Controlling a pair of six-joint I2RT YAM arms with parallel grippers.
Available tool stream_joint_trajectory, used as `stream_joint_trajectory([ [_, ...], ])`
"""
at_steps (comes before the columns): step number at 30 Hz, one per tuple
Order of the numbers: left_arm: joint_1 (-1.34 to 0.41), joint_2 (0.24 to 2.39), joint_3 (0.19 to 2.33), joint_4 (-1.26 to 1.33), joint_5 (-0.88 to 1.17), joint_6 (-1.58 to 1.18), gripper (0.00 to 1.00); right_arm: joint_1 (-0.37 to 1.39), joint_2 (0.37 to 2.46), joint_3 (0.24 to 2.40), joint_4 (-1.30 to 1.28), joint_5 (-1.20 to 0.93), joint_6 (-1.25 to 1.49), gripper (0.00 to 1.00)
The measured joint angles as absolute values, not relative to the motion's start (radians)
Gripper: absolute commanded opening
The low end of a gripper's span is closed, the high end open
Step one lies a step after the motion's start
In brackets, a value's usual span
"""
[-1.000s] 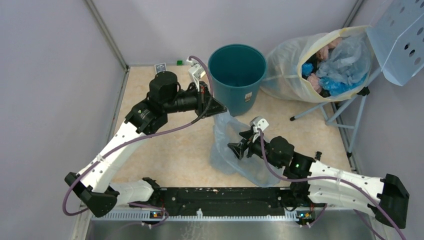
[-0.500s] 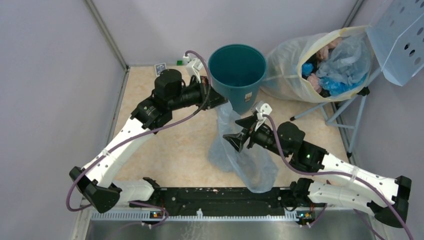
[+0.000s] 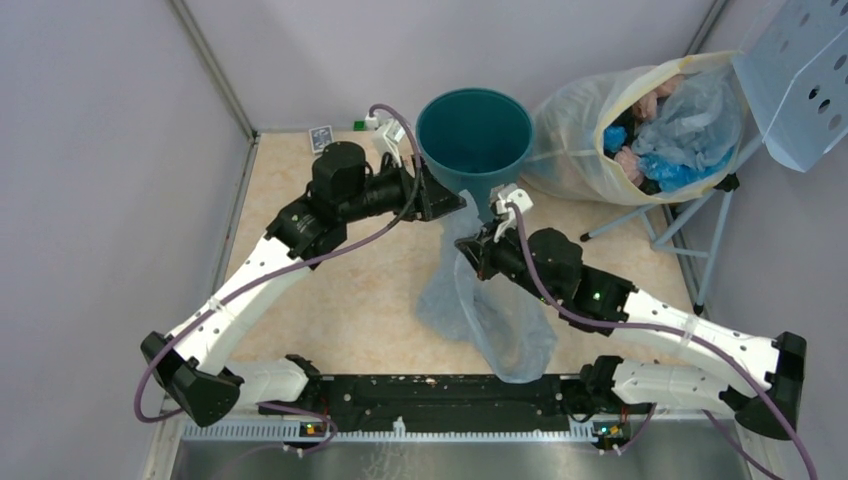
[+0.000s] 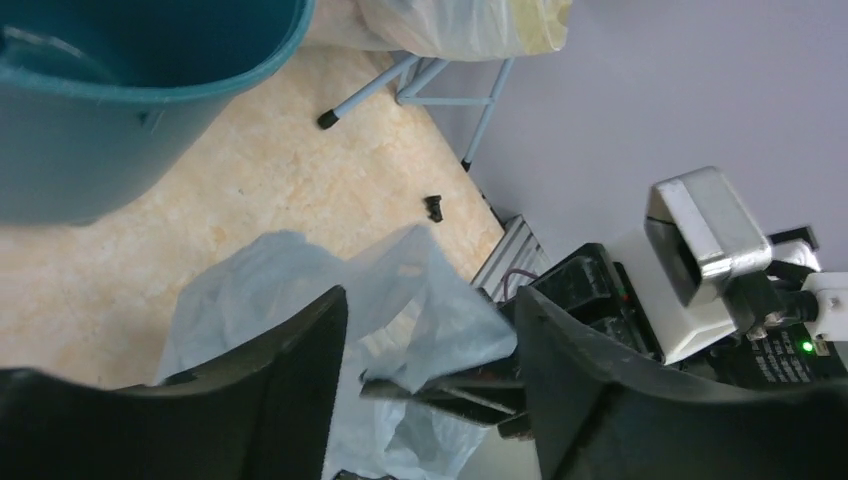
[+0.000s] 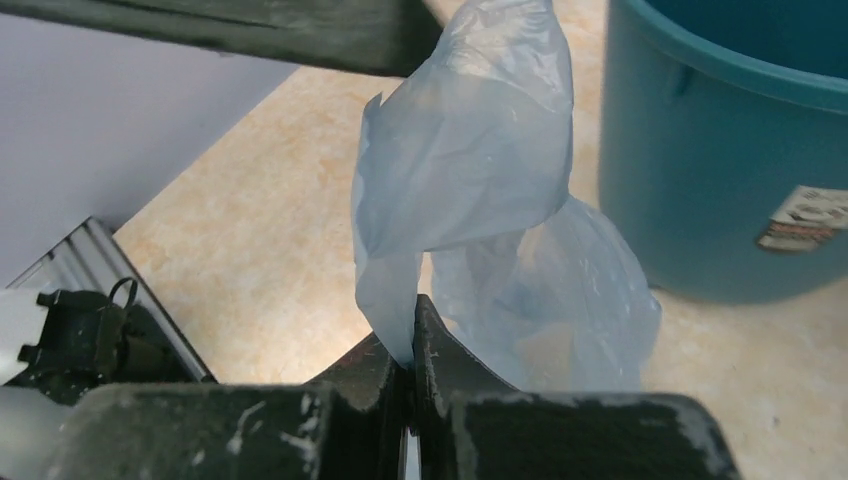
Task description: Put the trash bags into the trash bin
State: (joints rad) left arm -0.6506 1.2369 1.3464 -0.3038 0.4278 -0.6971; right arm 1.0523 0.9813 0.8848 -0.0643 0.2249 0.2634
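Observation:
The pale-blue translucent trash bag (image 3: 492, 315) hangs crumpled from just in front of the trash bin down to the floor. The trash bin (image 3: 450, 165) is a round dark-teal bucket at the back centre, with a white label (image 5: 805, 215) on its side. My right gripper (image 3: 472, 250) is shut on a fold of the bag (image 5: 470, 150) near its top, the jaws pressed together (image 5: 412, 322). My left gripper (image 3: 456, 205) stands open beside the bin's wall (image 4: 100, 130). The bag's top (image 4: 300, 280) lies between its spread fingers (image 4: 430, 300), which do not pinch it.
A big yellowish sack (image 3: 590, 130) stuffed with blue and pink bags leans on a metal stand (image 3: 640, 222) at the back right, under a perforated pale panel (image 3: 800, 80). Grey walls close in left and back. A small card (image 3: 320, 137) lies by the back wall.
My left gripper has let go of the bag's top and opened. My right gripper has risen toward the bin and shut on the bag's upper part.

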Motion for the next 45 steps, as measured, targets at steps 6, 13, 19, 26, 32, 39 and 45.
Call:
stream_joint_trajectory([
  [6,-0.579,1.175,1.308,-0.407,0.394,-0.635,0.75,1.045,0.855,0.854,-0.109,0.345,0.325,0.00],
  [13,-0.484,0.989,1.061,-0.439,0.385,-0.595,0.64,1.036,0.728,0.762,-0.134,0.385,0.376,0.00],
  [19,-0.489,0.913,0.777,-0.295,0.459,-0.576,0.80,1.033,0.700,0.712,-0.159,0.384,0.395,0.00],
  [26,-0.576,1.003,0.641,-0.095,0.484,-0.579,0.77,1.033,0.698,0.706,-0.165,0.368,0.408,0.00],
  [32,-0.693,1.126,0.646,0.023,0.441,-0.523,0.81,1.033,0.696,0.706,-0.165,0.355,0.414,0.00],
  [39,-0.775,1.282,0.685,0.075,0.342,-0.466,0.78,1.033,0.696,0.706,-0.171,0.347,0.414,0.00],
  [45,-0.773,1.389,0.702,0.133,0.310,-0.471,0.20,1.033,0.691,0.707,-0.194,0.347,0.417,0.00],
])
